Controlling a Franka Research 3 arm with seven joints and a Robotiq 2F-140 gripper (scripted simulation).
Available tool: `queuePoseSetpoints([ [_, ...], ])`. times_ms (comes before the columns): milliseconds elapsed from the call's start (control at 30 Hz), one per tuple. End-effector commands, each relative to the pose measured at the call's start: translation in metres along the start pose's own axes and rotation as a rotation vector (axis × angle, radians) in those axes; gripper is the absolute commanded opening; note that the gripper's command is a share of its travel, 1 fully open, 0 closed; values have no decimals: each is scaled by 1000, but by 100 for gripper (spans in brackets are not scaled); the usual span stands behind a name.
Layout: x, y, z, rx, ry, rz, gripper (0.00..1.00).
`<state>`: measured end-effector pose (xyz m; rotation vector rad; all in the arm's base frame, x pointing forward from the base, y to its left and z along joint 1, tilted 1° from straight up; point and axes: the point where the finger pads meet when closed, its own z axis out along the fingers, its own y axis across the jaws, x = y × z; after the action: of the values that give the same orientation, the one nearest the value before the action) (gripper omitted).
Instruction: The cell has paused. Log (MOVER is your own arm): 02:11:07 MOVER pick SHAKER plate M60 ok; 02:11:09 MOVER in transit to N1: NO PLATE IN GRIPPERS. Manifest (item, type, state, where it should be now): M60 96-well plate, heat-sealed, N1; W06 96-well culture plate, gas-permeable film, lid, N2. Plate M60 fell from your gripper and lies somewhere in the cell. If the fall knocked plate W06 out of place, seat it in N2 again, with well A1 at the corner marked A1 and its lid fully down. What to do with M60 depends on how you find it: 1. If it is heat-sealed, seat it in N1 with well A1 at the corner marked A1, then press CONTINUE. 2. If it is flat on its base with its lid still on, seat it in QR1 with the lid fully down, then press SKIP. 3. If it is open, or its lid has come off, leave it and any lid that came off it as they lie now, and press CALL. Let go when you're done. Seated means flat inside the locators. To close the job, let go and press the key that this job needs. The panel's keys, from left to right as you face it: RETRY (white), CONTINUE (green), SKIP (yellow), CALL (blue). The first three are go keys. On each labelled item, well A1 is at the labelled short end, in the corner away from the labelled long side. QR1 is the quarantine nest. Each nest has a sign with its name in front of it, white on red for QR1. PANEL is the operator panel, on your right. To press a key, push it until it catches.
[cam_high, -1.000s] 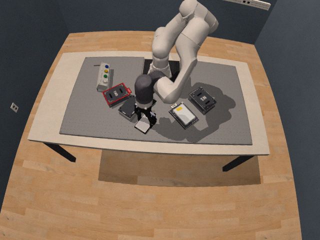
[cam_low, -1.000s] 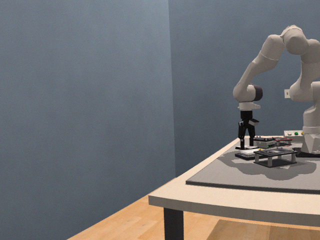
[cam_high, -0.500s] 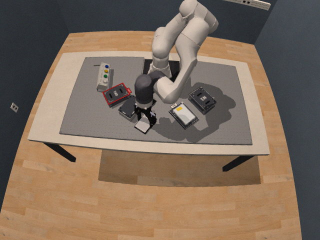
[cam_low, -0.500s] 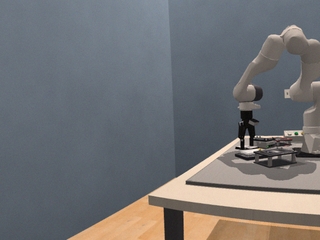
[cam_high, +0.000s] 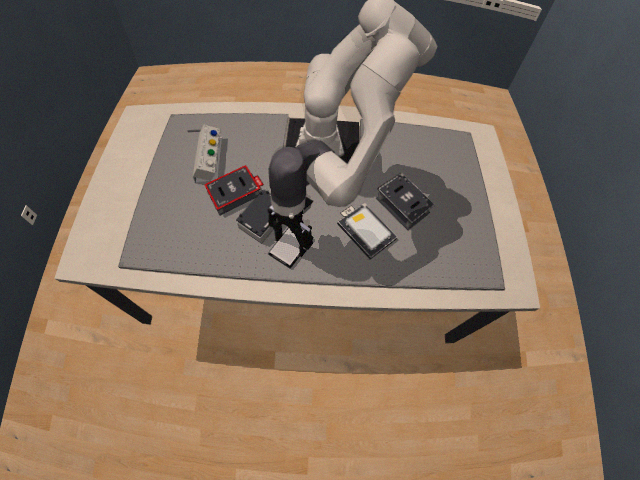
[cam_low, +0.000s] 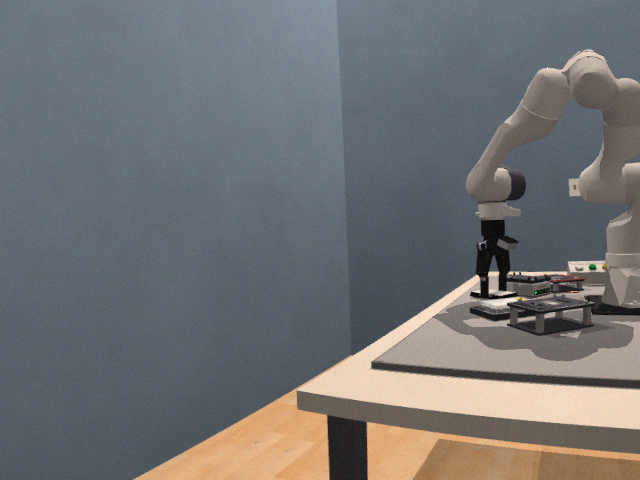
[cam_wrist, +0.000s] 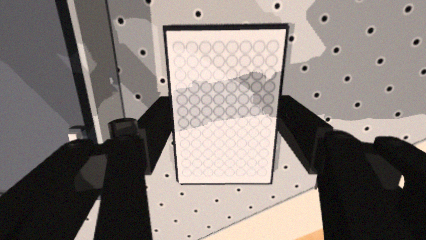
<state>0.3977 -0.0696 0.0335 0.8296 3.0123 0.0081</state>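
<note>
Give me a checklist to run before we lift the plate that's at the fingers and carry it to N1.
1. Gripper closed on the white-topped plate: ok, a finger at each long side.
2. Plate's top covered: ok, unbroken white over the well circles; no loose lid in the wrist view.
3. Label and A1 corner identified: cannot tell, neither is readable.
4. N1 free to receive it: ok, its printed name is uncovered.
5. Other plate's lid fully down in N2: cannot tell, too small.
</note>
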Motion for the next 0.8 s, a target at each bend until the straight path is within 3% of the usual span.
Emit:
queuePoseSetpoints([
  [0,2,-1,-1,3,5,0,10],
  [767,2,-1,-12,3,5,0,10],
])
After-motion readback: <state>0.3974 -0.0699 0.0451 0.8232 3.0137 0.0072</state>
